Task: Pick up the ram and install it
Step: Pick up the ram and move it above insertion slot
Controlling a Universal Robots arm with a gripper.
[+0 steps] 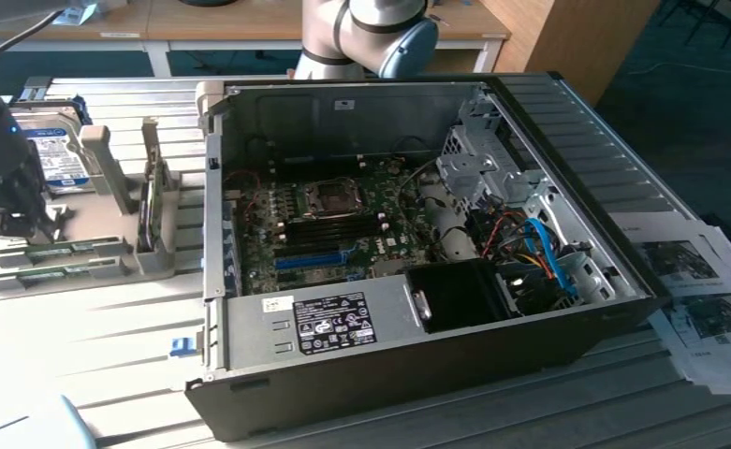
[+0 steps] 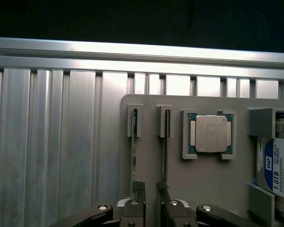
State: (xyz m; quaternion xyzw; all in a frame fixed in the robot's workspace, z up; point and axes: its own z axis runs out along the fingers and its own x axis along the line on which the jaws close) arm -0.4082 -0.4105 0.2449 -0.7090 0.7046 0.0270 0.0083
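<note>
gripper [image 2: 151,190] fingers apart, empty, by ram [image 2: 134,151]; 2nd stick [image 2: 165,156], cpu [image 2: 210,134], hdd [image 2: 277,168] alongside on holder [image 2: 203,184].

RAM sticks [image 2: 134,156]: two, on edge in side-by-side slots along one edge of gray tray [image 2: 208,184].
CPU [image 2: 211,134]: one, in own recess just beside sticks.
Hard drive [image 2: 277,165] with blue label: one, at tray's opposite edge from sticks.
Computer case [image 1: 378,393]: one, open, on slatted table [image 1: 128,318].
Motherboard [image 1: 340,234]: one, inside case.
Blue slot [image 1: 309,260]: one, on motherboard.
Printed sheets [image 1: 715,318]: at least two, at table's edge on exterior view's right.
</note>
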